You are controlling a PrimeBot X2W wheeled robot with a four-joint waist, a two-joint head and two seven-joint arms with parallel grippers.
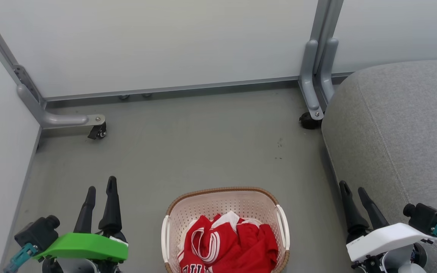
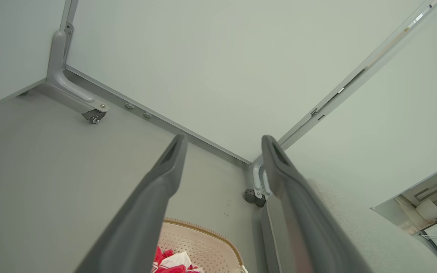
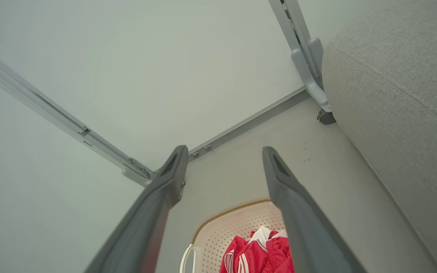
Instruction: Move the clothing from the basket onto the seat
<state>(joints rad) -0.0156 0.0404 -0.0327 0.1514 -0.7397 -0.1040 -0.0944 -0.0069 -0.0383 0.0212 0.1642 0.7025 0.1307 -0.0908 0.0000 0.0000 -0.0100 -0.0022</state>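
Left gripper held open, nothing gripped. Right gripper held open too, nothing gripped. Basket set on floor between both grippers, right of left gripper, left of right gripper. Red clothing piled inside basket, not touched by either gripper. Grey seat seen just right of right gripper, well apart from left gripper. White wall seen ahead of both grippers.

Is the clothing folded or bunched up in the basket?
Bunched up: the clothing lies crumpled in a heap inside the basket, trim twisted, no flat folds.
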